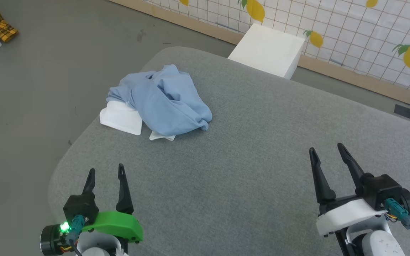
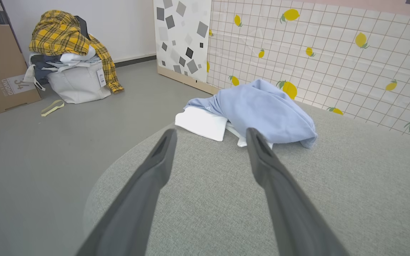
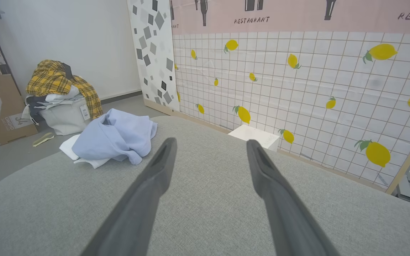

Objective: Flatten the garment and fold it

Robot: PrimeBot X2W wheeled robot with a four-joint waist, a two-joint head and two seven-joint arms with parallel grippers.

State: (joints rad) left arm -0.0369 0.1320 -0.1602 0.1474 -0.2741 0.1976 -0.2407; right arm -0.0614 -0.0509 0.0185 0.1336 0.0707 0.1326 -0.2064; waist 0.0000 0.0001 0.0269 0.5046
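**Both grippers parked, garment not yet engaged**

The left gripper and the right gripper hung over the near edge of the grey padded table, jaws wide and empty, fingers aimed at the work. This posture was judged to keep the view clear for choosing grasp points. The garment lay crumpled at the table's far left corner, well apart from both grippers and partly covering white folded pieces, so flattening was not begun. Beyond the table, a white box stood by the lemon-patterned wall.
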